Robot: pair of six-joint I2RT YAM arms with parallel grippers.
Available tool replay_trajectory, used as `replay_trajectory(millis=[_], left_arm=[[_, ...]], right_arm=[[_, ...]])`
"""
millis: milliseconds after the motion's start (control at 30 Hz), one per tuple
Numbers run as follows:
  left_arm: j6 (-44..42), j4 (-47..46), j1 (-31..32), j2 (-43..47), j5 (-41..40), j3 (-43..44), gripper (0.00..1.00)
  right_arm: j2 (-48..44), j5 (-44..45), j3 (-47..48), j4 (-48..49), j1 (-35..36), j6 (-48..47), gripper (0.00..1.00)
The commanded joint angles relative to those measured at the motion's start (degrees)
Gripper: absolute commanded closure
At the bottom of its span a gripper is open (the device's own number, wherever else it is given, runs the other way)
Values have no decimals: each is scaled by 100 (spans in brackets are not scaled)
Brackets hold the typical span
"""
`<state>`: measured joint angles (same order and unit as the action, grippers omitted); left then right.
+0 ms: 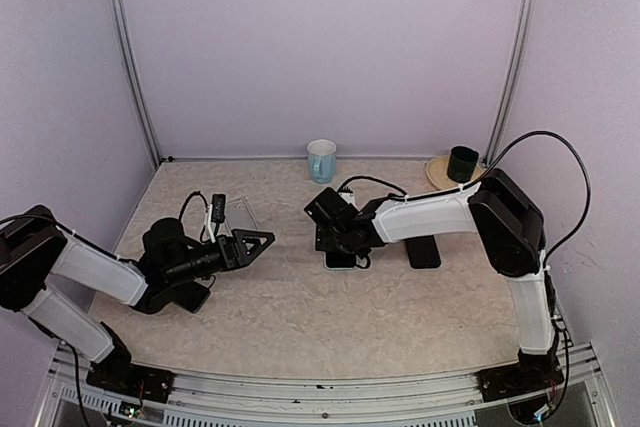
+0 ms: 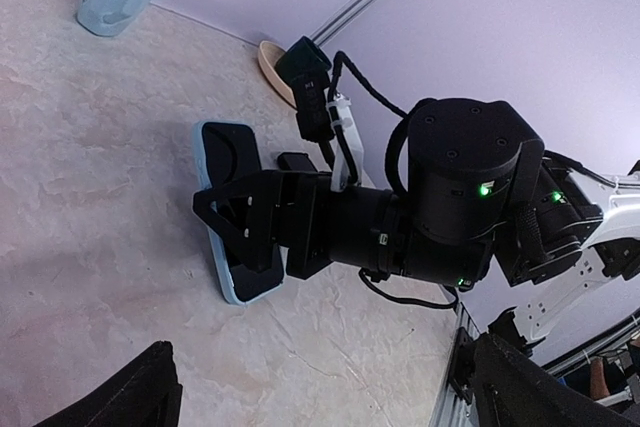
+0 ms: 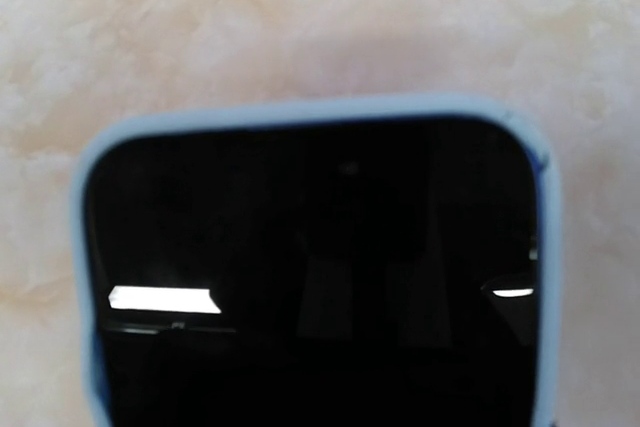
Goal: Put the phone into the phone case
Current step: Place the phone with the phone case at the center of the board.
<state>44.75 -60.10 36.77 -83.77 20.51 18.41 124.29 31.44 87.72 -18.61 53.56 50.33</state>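
Observation:
The black phone (image 1: pixel 341 260) lies flat inside the light blue phone case (image 2: pixel 243 297) at the table's middle. In the right wrist view the dark phone screen (image 3: pixel 310 247) fills the frame, with the case rim (image 3: pixel 300 112) around its top. My right gripper (image 1: pixel 337 244) stands tip-down on the phone, fingers apart; it also shows in the left wrist view (image 2: pixel 238 232). My left gripper (image 1: pixel 262 240) is wide open and empty, left of the phone, pointing at it; its fingers (image 2: pixel 140 392) frame that view's bottom corners.
A light blue mug (image 1: pixel 321 160) stands at the back centre. A dark cup (image 1: pixel 462 163) sits on a beige plate (image 1: pixel 437 173) at the back right. A flat black object (image 1: pixel 423 252) lies right of the phone. A clear case (image 1: pixel 238 215) lies behind my left gripper.

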Motion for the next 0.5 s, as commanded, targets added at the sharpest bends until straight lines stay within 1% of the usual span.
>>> replay_trajectory(millis=[0, 267, 467], left_arm=[[2, -226, -37, 59, -48, -75, 1], [12, -237, -44, 64, -39, -79, 1], [29, -244, -48, 45, -34, -84, 1]], right_arm=[[95, 73, 131, 64, -108, 157, 41], [170, -43, 122, 62, -185, 169, 37], [204, -81, 131, 61, -205, 168, 32]])
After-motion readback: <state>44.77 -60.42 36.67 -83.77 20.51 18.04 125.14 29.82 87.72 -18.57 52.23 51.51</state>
